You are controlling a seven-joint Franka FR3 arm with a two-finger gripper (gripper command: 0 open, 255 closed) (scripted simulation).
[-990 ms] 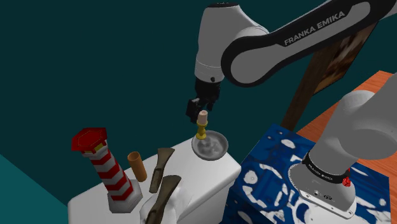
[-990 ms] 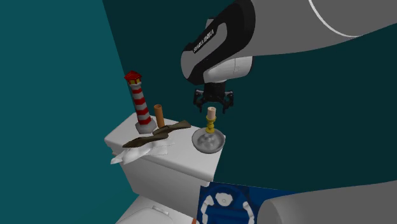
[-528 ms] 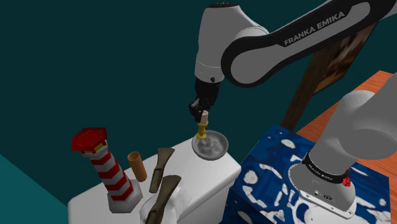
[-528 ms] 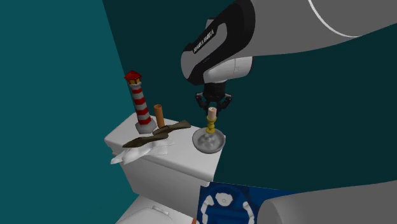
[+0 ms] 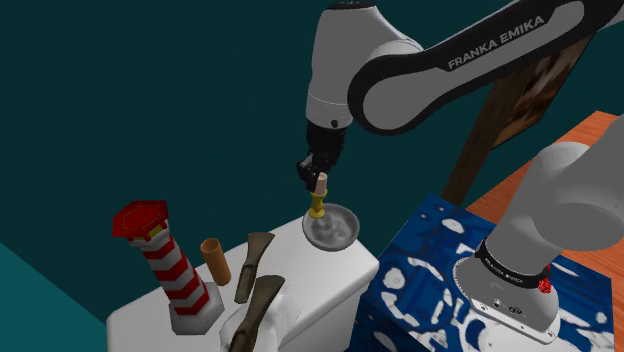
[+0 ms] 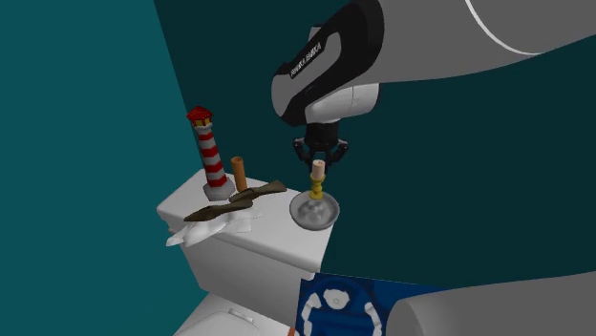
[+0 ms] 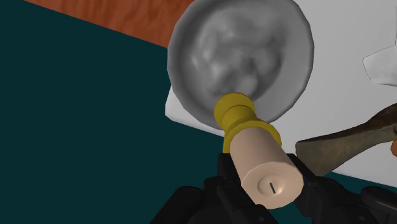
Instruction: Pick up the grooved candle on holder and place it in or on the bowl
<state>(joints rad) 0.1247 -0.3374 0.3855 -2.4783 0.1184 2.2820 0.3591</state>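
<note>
gripper (image 6: 319, 163) clenched on candle top | candle (image 7: 259, 164) smooth beige cylinder, slit wick | holder (image 7: 236, 113) knobbed yellow | bowl (image 7: 299, 44) round, mottled grey, beneath holder

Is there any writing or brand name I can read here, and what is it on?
"FRANKA EMIKA": white letters on the black band of the arm, shoulder view.
White lettering on the same arm in the second exterior view: too small to read.
The blue stand has white patches, no letters; candle, bowl and lighthouse figure carry none.
</note>
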